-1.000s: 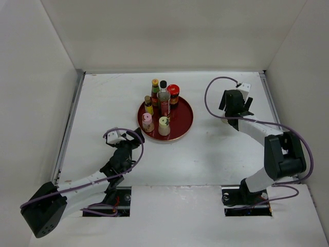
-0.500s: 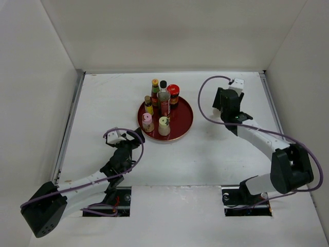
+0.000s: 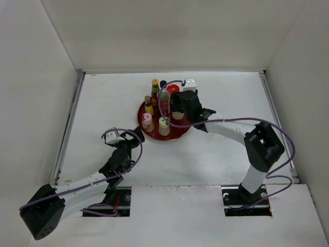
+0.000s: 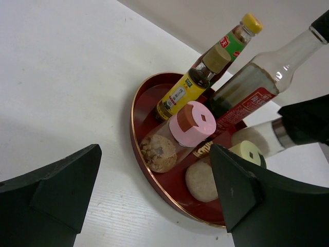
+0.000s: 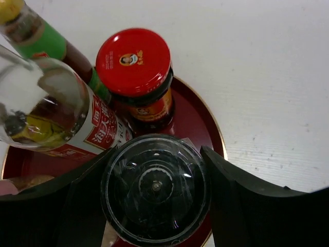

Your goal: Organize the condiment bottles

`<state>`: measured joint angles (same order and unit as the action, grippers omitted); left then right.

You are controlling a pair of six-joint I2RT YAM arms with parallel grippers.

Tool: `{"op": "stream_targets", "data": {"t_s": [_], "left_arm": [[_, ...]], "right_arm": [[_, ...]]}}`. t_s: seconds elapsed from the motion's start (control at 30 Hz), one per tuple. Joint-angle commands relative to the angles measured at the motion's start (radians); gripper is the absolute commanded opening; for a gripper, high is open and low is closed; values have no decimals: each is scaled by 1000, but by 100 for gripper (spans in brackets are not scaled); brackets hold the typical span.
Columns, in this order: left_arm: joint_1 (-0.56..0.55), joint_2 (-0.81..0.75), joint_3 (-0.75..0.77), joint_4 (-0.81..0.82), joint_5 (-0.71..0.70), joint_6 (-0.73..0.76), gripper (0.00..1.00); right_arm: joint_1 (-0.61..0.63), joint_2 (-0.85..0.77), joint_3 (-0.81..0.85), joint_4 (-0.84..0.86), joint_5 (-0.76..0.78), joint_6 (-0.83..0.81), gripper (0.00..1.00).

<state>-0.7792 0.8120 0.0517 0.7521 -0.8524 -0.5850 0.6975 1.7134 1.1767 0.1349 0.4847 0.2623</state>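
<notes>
**Placing the grey-topped shaker on the tray**

Item in hand: grey-topped cream shaker [image 5: 154, 188], clamped between the fingers of the right claw [image 3: 180, 110]. It sits over the right part of the round red tray [image 4: 134, 123], mid-bench toward the far edge. Whether its base touches the tray cannot be told.

Already on the tray:
- red-lidded jar [image 5: 134, 62], just beyond the shaker
- tall clear bottle [image 5: 56, 110], beside the shaker
- red sauce [image 4: 234, 38]
- yellow bottle [image 4: 180, 95]
- pink-capped jar [image 4: 193, 123]
- small cream bottle [image 4: 247, 152]

Left claw [image 4: 149, 180] — fingers apart, empty, raised just front-left of the tray.

Step, as judged: final placement. The next move calls for lowering the shaker straight into the gap without nudging the jar, then parting the fingers.
</notes>
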Motion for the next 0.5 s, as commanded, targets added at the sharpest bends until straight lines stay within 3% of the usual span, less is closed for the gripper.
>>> {"op": "stream_targets", "data": {"t_s": [0.0,0.27,0.33,0.43,0.47], "left_arm": [[4,-33,-26,43,6,-12,87],[7,-14,-24,47,3,-13,92],[7,1,-21,47,0,-13,95],[7,-2,-18,50,0,-13,100],[7,-2,-19,52,-2,-13,100]], "right_arm": [[7,31,72,92,26,-9,54],[12,83,52,100,97,-31,58],[15,83,44,100,103,-31,71],[24,48,11,107,106,-20,99],[24,28,-2,114,106,-15,100]]}}
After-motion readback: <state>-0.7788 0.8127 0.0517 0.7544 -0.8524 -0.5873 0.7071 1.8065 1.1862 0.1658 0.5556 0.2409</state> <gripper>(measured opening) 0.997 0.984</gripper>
